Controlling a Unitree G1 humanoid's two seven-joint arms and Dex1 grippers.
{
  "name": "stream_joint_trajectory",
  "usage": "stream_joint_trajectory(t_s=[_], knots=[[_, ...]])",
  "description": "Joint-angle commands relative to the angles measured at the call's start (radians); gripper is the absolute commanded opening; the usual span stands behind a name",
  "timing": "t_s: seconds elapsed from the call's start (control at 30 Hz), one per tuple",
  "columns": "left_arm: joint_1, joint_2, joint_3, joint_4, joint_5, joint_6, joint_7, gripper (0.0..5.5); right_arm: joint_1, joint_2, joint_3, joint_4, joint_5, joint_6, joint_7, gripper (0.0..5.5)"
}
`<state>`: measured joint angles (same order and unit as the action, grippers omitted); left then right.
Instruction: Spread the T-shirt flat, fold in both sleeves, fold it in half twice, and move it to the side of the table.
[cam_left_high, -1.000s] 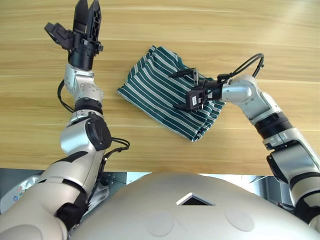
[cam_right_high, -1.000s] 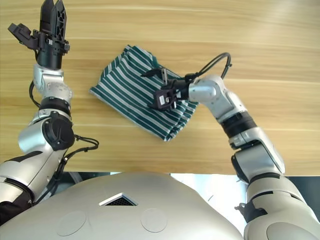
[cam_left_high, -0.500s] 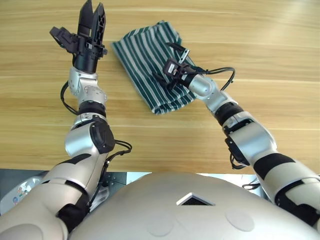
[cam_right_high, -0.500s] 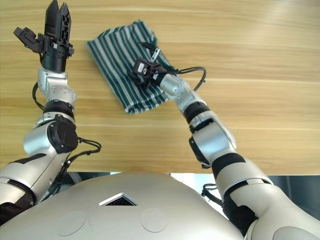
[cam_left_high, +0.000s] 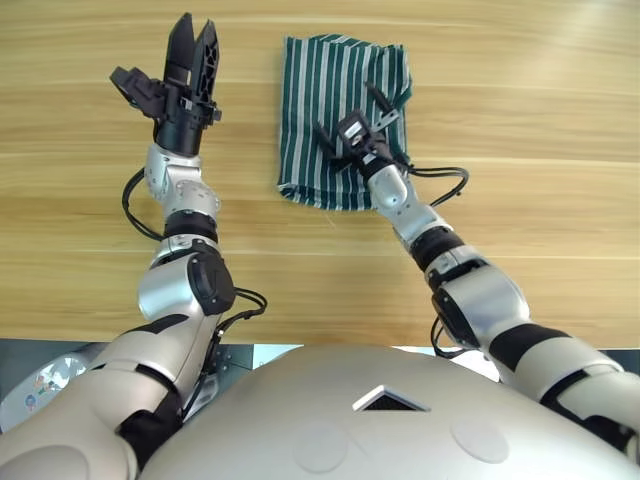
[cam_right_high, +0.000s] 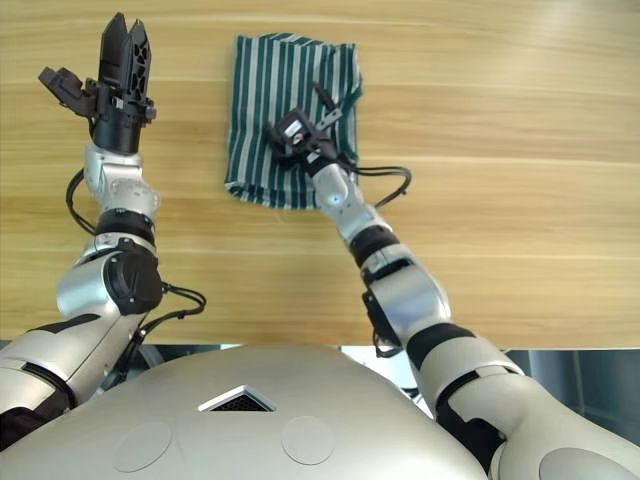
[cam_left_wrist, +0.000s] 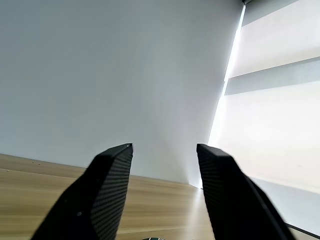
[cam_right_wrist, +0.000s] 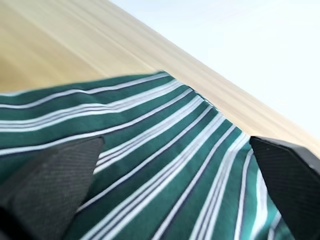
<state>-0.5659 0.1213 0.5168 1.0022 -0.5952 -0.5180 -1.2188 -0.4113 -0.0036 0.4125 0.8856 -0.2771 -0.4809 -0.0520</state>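
T-shirt (cam_left_high: 310, 100) of green-striped cloth, folded, long axis fore-aft, is overlain by the spread right gripper (cam_left_high: 352, 118). Left gripper (cam_left_high: 197, 25) is held aside, parted.

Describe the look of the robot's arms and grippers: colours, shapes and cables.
The left arm and right arm are silver-grey rounded segments with black joint bands and looping black cables. The left gripper and right gripper are black, each with two tapered, textured fingers.
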Motion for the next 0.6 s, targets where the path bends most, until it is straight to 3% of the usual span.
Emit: stream_joint_trajectory(t_s=[0.03,0.3,0.6], knots=[[0.018,-0.011,-0.017,-0.026,0.000,-0.002,-0.007,2.36,0.231,-0.128,0.066,-0.378,-0.016,0.118,0.212,5.39],[0.023,-0.015,-0.032,-0.036,0.000,-0.007,-0.008,2.36,0.379,-0.248,0.016,-0.880,0.051,0.391,0.430,5.39],[0.028,-0.016,-0.039,-0.030,0.002,-0.015,-0.005,2.36,0.343,-0.223,-0.010,-0.983,0.033,0.441,0.397,5.39]])
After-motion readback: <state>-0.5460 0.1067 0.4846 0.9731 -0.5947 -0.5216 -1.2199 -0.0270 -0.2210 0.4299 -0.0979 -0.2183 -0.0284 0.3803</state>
